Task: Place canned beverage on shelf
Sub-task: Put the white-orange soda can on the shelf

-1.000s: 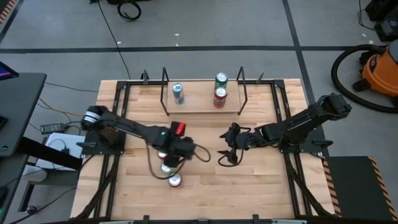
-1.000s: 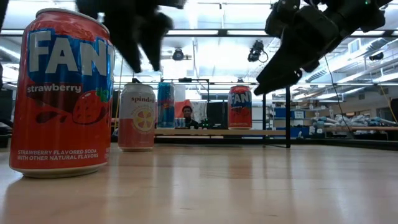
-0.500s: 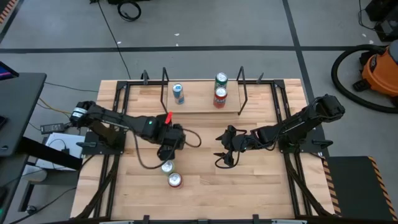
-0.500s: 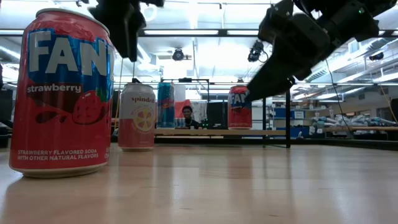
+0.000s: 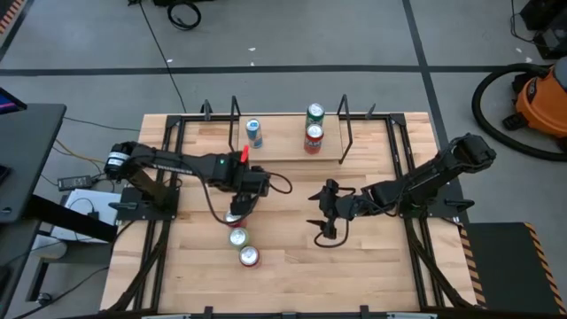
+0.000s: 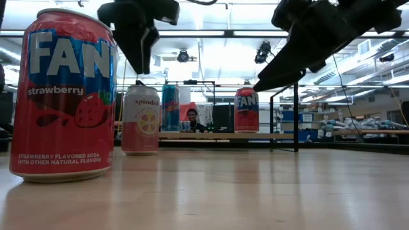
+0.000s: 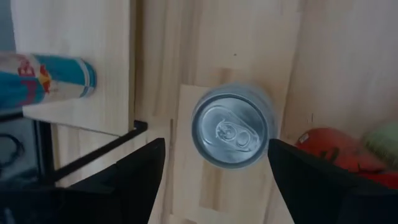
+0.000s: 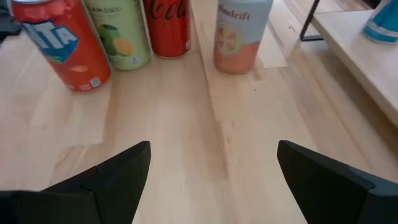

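Left gripper [image 5: 237, 211] has shifted up the row of loose cans toward the shelf [image 5: 285, 149] and now hangs just above the Spindrift can [image 7: 230, 127], fingers apart on either side of its silver top, not touching it. That can stands upright on the tabletop in front of the shelf, with the Fanta can [image 6: 64, 96] farther out. The shelf holds a blue can [image 5: 253, 133] and two more at its other end; right gripper [image 5: 326, 227] waits mid-table with fingers spread wide.
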